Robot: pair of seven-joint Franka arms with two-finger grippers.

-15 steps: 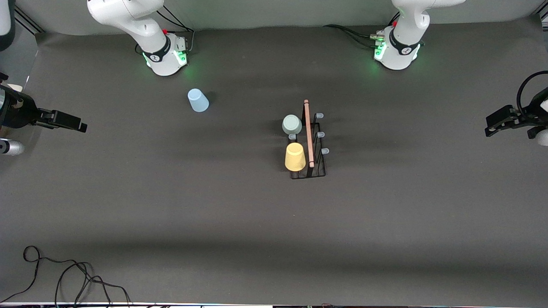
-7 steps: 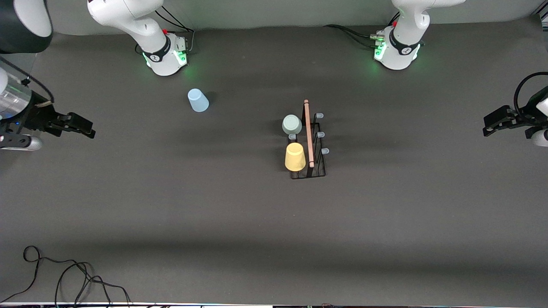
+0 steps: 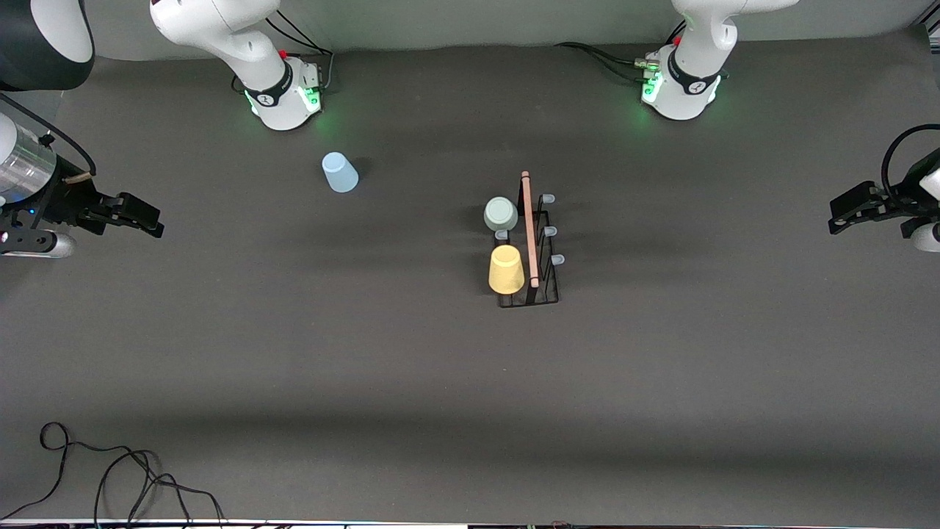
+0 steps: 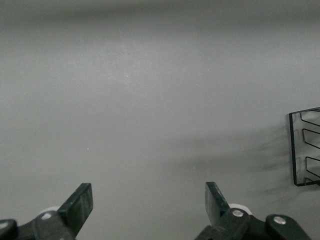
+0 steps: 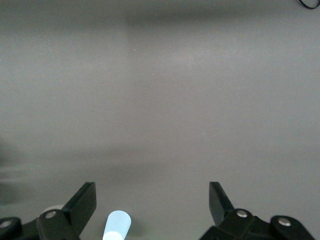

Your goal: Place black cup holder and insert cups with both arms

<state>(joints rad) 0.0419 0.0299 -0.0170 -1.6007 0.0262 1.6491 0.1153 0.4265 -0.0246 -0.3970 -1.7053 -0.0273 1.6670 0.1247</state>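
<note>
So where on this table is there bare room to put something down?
The widest bare stretch lies nearer the front camera than the black cup holder, up to the loose cable at one corner. There is also room between the light blue cup and the holder. The holder itself is crowded, with the grey-green cup and yellow cup on it.

Matt table [image 3: 367,353], wire holder [image 3: 547,294]

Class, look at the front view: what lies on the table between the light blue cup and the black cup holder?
Nothing: in the front view, only bare dark table lies between the light blue cup and the black cup holder.
</note>
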